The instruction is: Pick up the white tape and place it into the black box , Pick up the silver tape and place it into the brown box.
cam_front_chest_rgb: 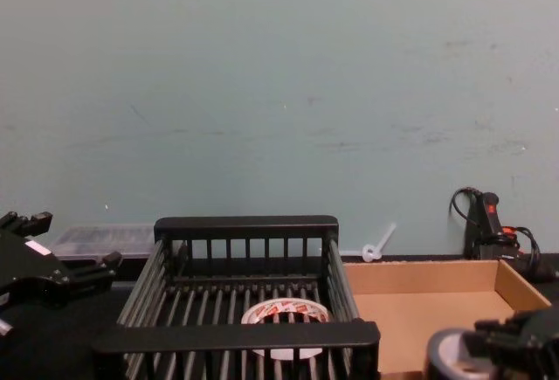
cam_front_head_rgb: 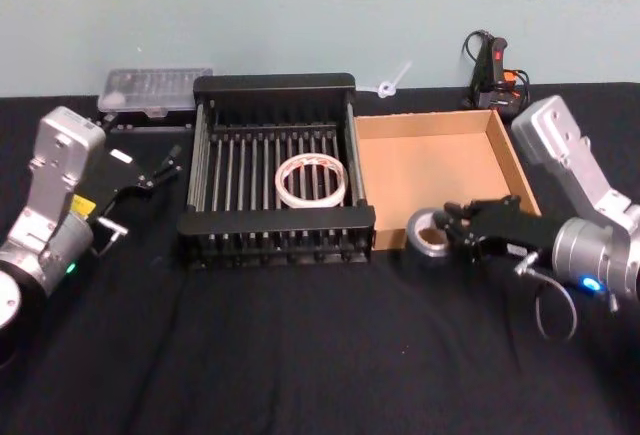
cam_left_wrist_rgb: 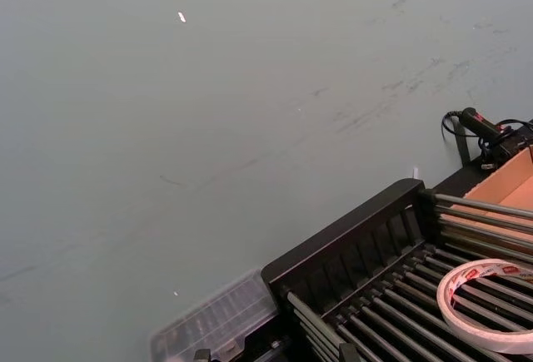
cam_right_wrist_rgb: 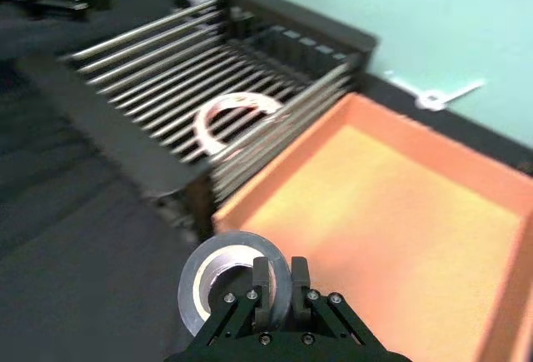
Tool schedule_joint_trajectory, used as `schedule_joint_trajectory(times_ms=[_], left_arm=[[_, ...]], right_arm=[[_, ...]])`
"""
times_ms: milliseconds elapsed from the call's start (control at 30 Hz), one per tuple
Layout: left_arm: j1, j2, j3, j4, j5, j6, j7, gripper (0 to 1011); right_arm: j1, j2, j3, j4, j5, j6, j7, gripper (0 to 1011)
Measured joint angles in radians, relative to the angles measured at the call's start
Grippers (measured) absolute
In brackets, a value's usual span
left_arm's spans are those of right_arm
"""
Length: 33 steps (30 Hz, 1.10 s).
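Note:
The white tape point(cam_front_head_rgb: 312, 180) with red print lies flat on the barred floor of the black box point(cam_front_head_rgb: 275, 85), also seen in the left wrist view point(cam_left_wrist_rgb: 491, 308) and chest view point(cam_front_chest_rgb: 286, 312). The silver tape point(cam_front_head_rgb: 428, 237) is held up in the air near the near-left corner of the brown box point(cam_front_head_rgb: 430, 160). My right gripper point(cam_front_head_rgb: 455, 230) is shut on the silver tape's wall, one finger inside the hole point(cam_right_wrist_rgb: 263, 283). My left gripper point(cam_front_head_rgb: 165, 165) is open and holds nothing, left of the black box.
A clear plastic case point(cam_front_head_rgb: 155, 90) lies behind the black box's left corner. A black device with cables point(cam_front_head_rgb: 492, 70) and a white zip tie point(cam_front_head_rgb: 393, 80) lie by the wall. Black cloth point(cam_front_head_rgb: 300, 355) covers the table in front.

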Motion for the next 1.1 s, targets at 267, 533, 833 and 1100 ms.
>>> schedule_joint_trajectory(times_ms=[267,533,833,1100], left_arm=[[0.000,0.000,0.000,0.000,0.000,0.000,0.000,1001],[0.000,0.000,0.000,0.000,0.000,0.000,0.000,1001],[0.000,0.000,0.000,0.000,0.000,0.000,0.000,1001],[0.000,0.000,0.000,0.000,0.000,0.000,0.000,1001]], right_arm=[[0.067,-0.053,0.015,0.090,-0.036,0.009,-0.025,158],[0.146,-0.115,0.014,0.212,-0.079,-0.002,-0.036,158],[0.196,-0.164,0.009,0.304,-0.114,-0.013,-0.039,158],[0.219,-0.191,0.008,0.361,-0.139,-0.010,-0.029,158]])
